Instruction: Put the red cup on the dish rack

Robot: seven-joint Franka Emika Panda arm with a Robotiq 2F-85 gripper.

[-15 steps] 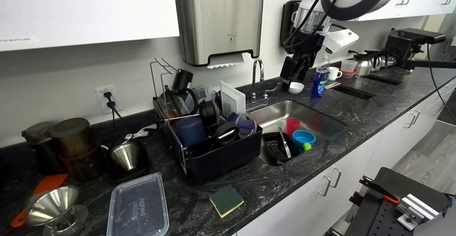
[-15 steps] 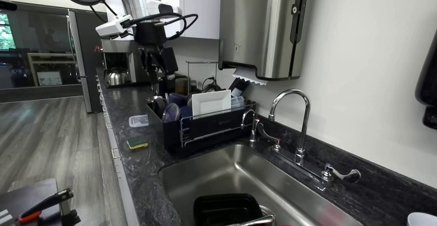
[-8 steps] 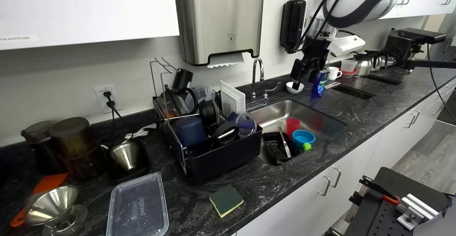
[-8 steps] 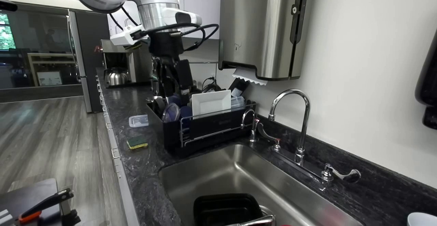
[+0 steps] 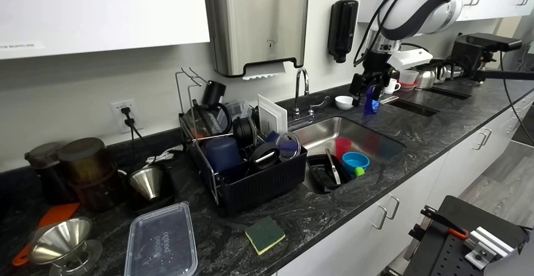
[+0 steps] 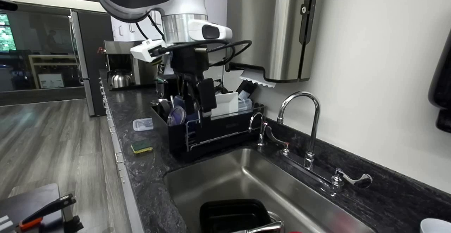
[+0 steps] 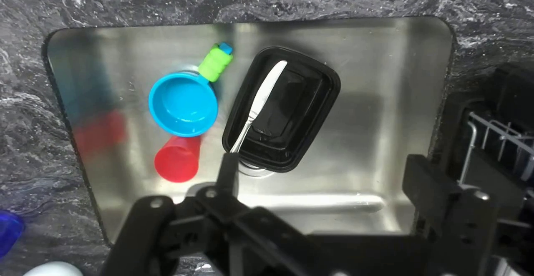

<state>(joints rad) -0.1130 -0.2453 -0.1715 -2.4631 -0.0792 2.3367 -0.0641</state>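
Observation:
The red cup (image 5: 343, 146) stands in the metal sink beside the blue round dish. In the wrist view the red cup (image 7: 177, 159) is left of the gripper's fingers, its upper part touching or behind the blue dish. Only a red sliver shows at the bottom edge in an exterior view (image 6: 295, 232). My gripper (image 7: 323, 167) is open with nothing between its fingers. In an exterior view the gripper (image 5: 366, 94) hangs above the counter height, higher than the cup and apart from it. The black dish rack (image 5: 265, 188) is beside the sink, full of dishes; its wires show at the right in the wrist view (image 7: 500, 134).
The blue dish (image 7: 183, 103) with a green handle and a black tray (image 7: 288, 113) holding a knife (image 7: 263, 96) lie in the sink. A tall faucet (image 6: 315, 124) rises behind it. A white bowl (image 5: 344, 102) and blue soap bottle (image 5: 370, 103) stand on the counter.
The arm has moved steadily. In an exterior view the gripper shifted right and slightly down; in an exterior view it came right, lower and larger. The cup and rack have not moved.

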